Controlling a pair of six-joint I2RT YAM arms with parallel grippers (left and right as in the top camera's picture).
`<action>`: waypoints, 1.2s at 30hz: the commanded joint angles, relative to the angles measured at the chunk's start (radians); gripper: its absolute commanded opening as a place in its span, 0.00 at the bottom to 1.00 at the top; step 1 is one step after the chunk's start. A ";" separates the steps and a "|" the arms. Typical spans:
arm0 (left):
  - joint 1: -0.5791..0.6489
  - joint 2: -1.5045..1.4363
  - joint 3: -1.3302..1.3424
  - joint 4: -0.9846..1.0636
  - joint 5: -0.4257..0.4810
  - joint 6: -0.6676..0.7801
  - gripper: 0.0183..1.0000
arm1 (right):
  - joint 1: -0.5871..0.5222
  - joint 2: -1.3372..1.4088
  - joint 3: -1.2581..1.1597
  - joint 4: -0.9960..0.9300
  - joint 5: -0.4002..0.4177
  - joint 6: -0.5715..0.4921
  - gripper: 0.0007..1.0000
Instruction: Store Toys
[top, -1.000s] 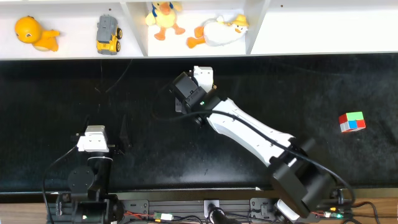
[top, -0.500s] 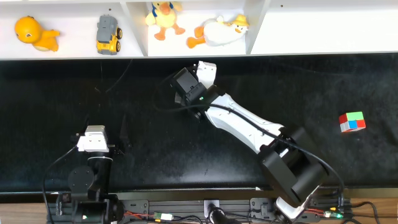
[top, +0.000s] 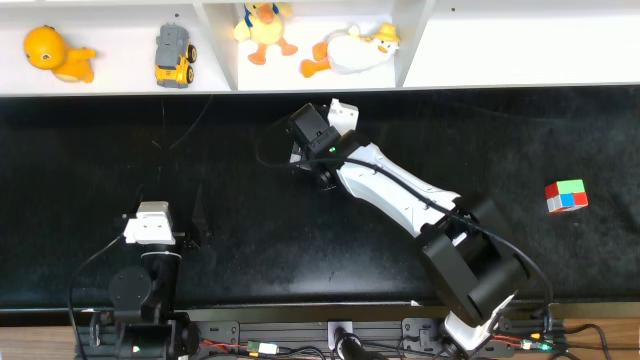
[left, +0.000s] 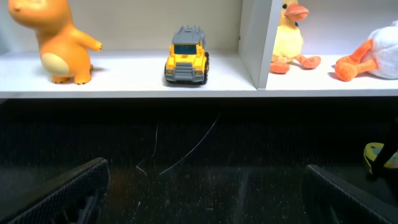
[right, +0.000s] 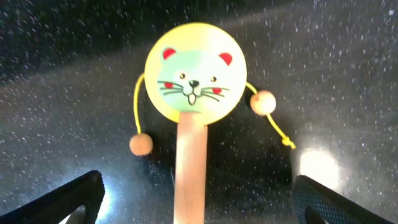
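A rattle drum (right: 193, 84) with a green cat face, a yellow rim and a wooden handle (right: 189, 174) lies flat on the black tabletop, two beads on strings at its sides. My right gripper (right: 196, 199) hovers over the handle, open, with one finger on either side and well apart from it. From above, that gripper (top: 318, 140) sits near the shelf's middle. A multicoloured cube (top: 566, 196) rests at the table's right. My left gripper (left: 205, 193) stands open over bare table at the front left (top: 152, 222).
A white shelf (top: 500, 50) runs along the back, holding an orange figure (top: 55, 52), a yellow truck (top: 174, 55), a plush duck (top: 264, 25) and a lying plush duck (top: 352, 50). Its right compartment holds nothing. Thin scratches mark the tabletop (left: 186, 149).
The right arm's wrist has shifted a little to the right and toward the shelf, turning as it went. The left arm has stayed put.
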 joint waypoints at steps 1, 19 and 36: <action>-0.005 -0.012 -0.001 -0.005 -0.005 -0.010 1.00 | -0.006 0.018 0.028 -0.005 -0.018 0.008 0.98; -0.005 -0.012 -0.001 -0.005 -0.005 -0.010 1.00 | -0.004 0.087 0.028 -0.029 -0.069 0.003 0.73; -0.005 -0.012 -0.001 -0.005 -0.005 -0.010 1.00 | -0.004 0.087 0.028 -0.072 -0.081 0.004 0.25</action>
